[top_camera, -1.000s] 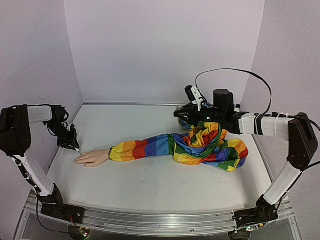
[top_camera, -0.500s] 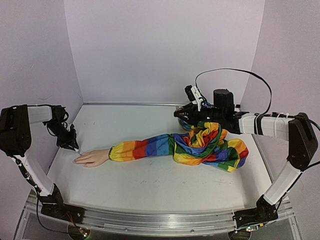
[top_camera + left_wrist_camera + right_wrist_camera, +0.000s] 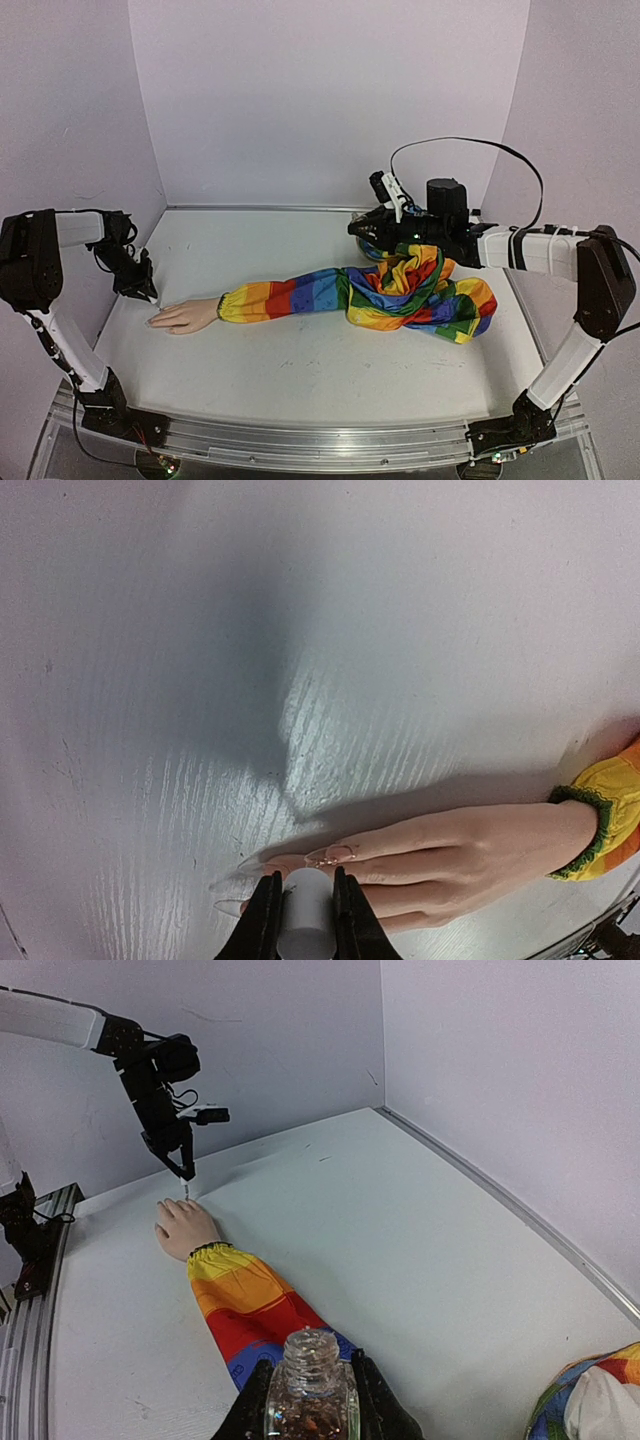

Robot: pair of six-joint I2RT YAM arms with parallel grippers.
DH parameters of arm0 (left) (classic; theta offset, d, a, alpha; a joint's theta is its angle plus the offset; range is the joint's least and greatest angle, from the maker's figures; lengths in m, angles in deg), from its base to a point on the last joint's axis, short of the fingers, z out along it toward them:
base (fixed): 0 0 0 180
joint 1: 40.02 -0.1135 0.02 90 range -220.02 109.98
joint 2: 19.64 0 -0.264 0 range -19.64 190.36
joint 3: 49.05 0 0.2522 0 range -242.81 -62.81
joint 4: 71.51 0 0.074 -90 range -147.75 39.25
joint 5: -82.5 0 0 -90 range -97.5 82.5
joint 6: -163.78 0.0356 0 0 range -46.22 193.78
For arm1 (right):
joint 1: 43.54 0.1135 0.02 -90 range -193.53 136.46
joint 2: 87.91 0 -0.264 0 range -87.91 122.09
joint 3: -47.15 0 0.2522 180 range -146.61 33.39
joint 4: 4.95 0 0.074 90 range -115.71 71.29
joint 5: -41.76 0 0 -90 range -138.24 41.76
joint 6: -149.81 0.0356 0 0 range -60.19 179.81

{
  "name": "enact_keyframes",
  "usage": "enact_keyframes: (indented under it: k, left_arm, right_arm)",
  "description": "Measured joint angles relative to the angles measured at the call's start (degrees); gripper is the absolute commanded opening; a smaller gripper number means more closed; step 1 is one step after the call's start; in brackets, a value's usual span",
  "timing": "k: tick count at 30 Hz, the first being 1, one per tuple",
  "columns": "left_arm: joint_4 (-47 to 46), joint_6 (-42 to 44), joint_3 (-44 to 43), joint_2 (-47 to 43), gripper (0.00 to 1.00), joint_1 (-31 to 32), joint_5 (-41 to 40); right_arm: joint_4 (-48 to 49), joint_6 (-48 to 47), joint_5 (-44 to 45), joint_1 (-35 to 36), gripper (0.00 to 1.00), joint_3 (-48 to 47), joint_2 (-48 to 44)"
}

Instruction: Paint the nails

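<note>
**nailnoob:** ok so what was each hand doing at that point? and where were the nails?

**me:** My left gripper [image 3: 305, 925] was closed tight on a small white cylinder [image 3: 305, 910]. It looked like a brush cap, pinched between both fingers. It hung right over the fingertips of the mannequin hand [image 3: 455, 852], which lay flat on the white table [image 3: 330, 630] near the left side, fingers pointing left. The nails [image 3: 250, 862] were long, pale and pointy, poking out just past my jaws in the wrist view. I honestly couldn't tell if anything was touching them, since the cylinder blocked that spot.

**nailnoob:** and the right one?

**me:** My right gripper [image 3: 310, 1415] was clamped on a little clear glass bottle [image 3: 310, 1380]. The bottle was upright, its threaded neck open, with reddish-brown stuff inside. That was well apart from the hand, a little right of the table's middle, toward the back, just by the bunched-up end of the rainbow sleeve [image 3: 420, 290]. From there the sleeve ran straight out to the wrist, ending in a yellow cuff.
</note>
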Motion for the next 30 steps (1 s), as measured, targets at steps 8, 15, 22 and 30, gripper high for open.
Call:
enact_keyframes:
  k: [8, 15, 22, 30]
  left_arm:
    - [0.0, 0.0, 0.0, 0.3, 0.00, 0.0, -1.8]
    - [0.0, 0.0, 0.4, -0.7, 0.00, 0.0, -2.3]
    - [-1.3, 0.0, 0.7, -3.2, 0.00, 0.0, 0.9]
    - [-2.0, 0.0, 0.7, -3.2, 0.00, 0.0, 4.5]
  right_arm:
    - [0.0, 0.0, 0.0, 0.0, 0.00, 0.0, 0.0]
    - [0.0, 0.0, -0.1, 0.0, 0.00, 0.0, 0.0]
    - [0.0, 0.0, -0.2, 0.0, 0.00, -0.5, 0.6]
    - [-0.2, 0.0, -0.2, 0.0, 0.00, -0.5, 0.8]
